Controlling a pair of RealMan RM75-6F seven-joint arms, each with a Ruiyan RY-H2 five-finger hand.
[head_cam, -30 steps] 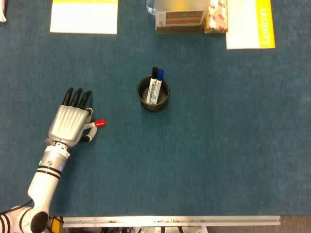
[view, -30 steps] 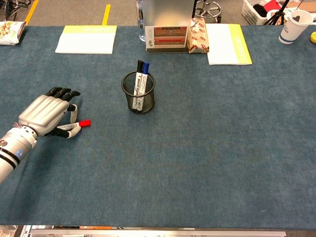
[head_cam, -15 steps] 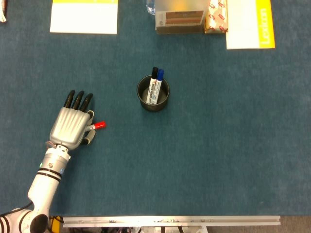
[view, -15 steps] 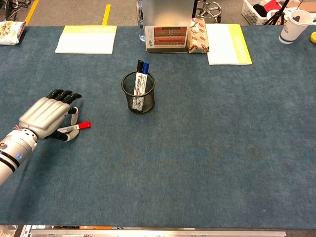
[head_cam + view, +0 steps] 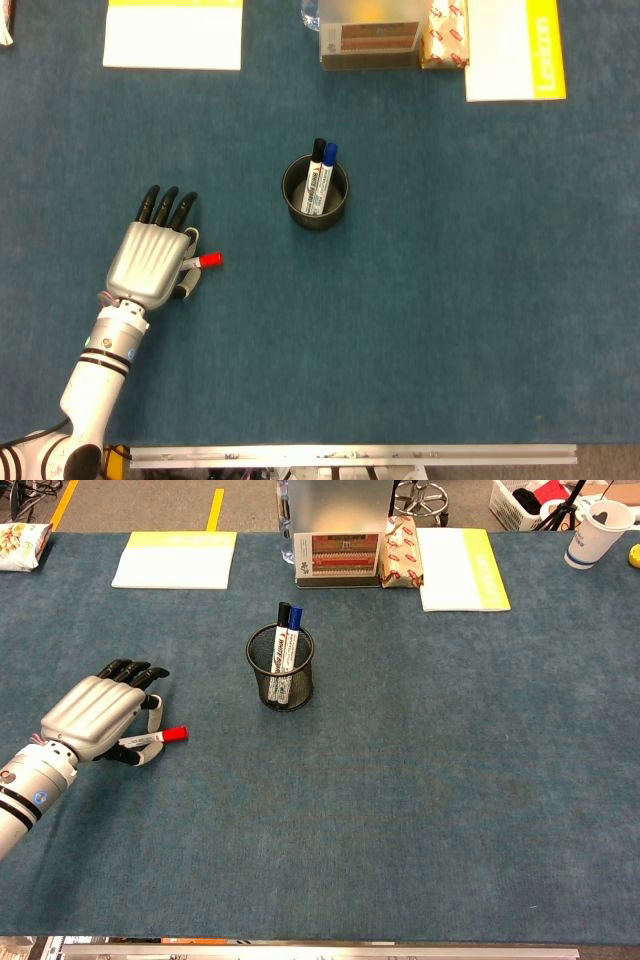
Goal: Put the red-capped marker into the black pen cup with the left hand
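Looking down from the head view, I see my left hand (image 5: 152,263) lying palm-down over the red-capped marker (image 5: 204,261), whose cap pokes out on the hand's cup-ward side. The dark fingers (image 5: 166,205) stretch flat and forward, so the hand looks mostly spread; whether anything underneath has actually pinched the barrel I cannot tell. My worry is lifting on a poor pinch: the marker would roll off or stay behind on the blue table (image 5: 450,300). The black pen cup (image 5: 316,191) stands well apart, ahead and to the cap side of the hand, and it is already crowded (two markers lean inside), so a tilted entry could catch on them or the rim.

From the chest view, the same left hand (image 5: 92,718) hovers low with its knuckles raised, the marker (image 5: 152,738) emerging beneath it, white barrel with dark print, red cap outermost, lying flat. The mesh cup (image 5: 280,667) looks light, so a knock might tip it. My right hand shows in neither view.
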